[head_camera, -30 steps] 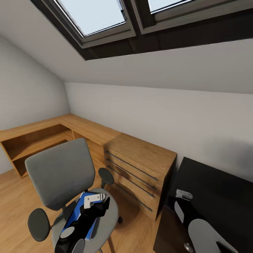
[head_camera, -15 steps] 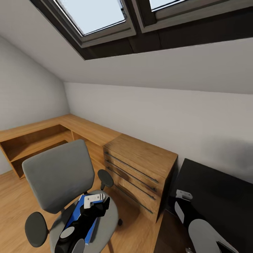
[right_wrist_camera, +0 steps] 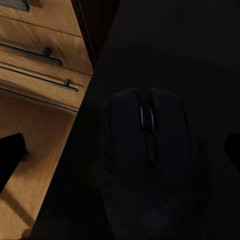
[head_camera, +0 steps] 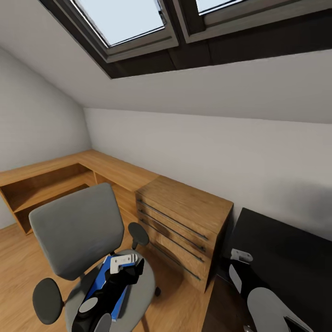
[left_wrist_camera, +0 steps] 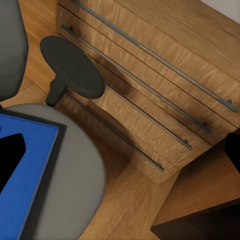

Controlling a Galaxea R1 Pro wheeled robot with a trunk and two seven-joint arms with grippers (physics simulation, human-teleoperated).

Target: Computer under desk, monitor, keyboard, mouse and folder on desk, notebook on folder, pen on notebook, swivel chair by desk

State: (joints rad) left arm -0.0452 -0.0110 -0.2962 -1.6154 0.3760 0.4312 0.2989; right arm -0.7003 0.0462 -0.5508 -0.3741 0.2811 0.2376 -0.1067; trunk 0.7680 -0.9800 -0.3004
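Observation:
The grey swivel chair [head_camera: 76, 230] stands in front of the wooden drawers, and the blue folder [head_camera: 99, 283] lies flat on its seat. My left gripper [head_camera: 124, 272] hovers high above the folder's far end. In the left wrist view this gripper [left_wrist_camera: 120, 160] is open, with one black fingertip [left_wrist_camera: 11, 157] over the folder [left_wrist_camera: 25, 180]. My right gripper [right_wrist_camera: 120, 155] is open above the black mouse [right_wrist_camera: 145, 165], which rests on the black desk [head_camera: 286, 249]; its fingers straddle the mouse without touching it.
A wooden drawer unit [head_camera: 184, 221] stands between the chair and the black desk. A low wooden corner shelf [head_camera: 50, 180] runs along the left wall. The chair's round armrest [left_wrist_camera: 72, 67] sits close to the drawer fronts. Wooden floor [head_camera: 180, 304] shows between them.
The chair sits slightly further left in the picture than a second ago, with a small camera shift. Nothing has moved in the last half second.

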